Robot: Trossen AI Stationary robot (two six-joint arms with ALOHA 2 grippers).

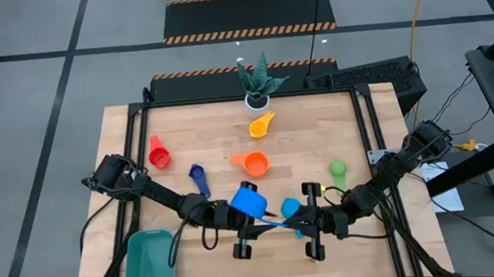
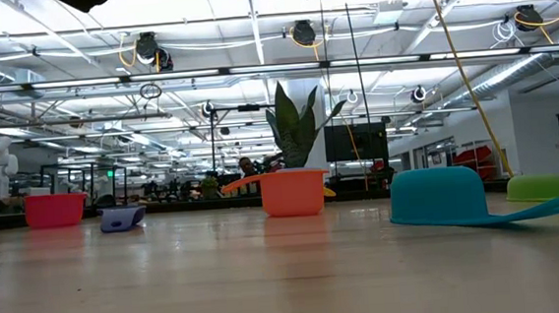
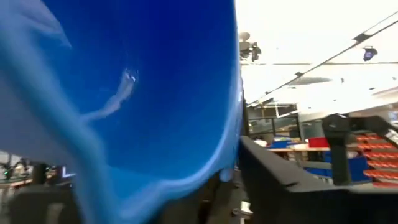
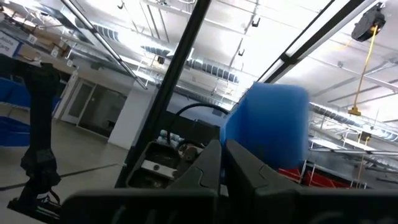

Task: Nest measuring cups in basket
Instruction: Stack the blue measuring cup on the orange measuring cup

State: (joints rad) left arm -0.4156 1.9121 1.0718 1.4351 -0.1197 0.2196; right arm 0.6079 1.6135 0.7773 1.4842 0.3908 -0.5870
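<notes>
Left claw [image 1: 242, 237]: near the front edge of the tabletop [image 1: 211, 133], lifted, closing on a bright blue cup [image 1: 249, 200]; in the left wrist view the cup's blue bowl [image 3: 137, 93] fills most of the frame.
Right claw [image 1: 313, 231]: just beside the left claw toward the right, fingers [image 4: 205, 171] pressed together on the end of the bright blue cup's handle; the bright blue cup [image 4: 270, 124] shows beyond them in the right wrist view.
Teal cup [image 1: 290, 209]: upside down on the tabletop between the two claws, with its long flat handle lying along the wood; in the low view it is the dome at right [image 2: 438, 197].
Basket [image 1: 149, 264]: at the front left corner, no cup seen inside it from above.
Red cup [image 1: 158, 154]: on the left side of the tabletop, well apart from the basket; upright in the low view [image 2: 54, 209].
Navy cup [image 1: 198, 175]: just right of the red cup, nearer the middle; tilted on its side in the low view [image 2: 122, 218].
Orange cup [image 1: 255, 163]: centre of the tabletop, upright [image 2: 293, 191].
Yellow cup [image 1: 261, 125]: behind the orange cup, just in front of the potted plant [image 1: 258, 82].
Green cup [image 1: 337, 168]: right side, upside down [image 2: 538, 188].
</notes>
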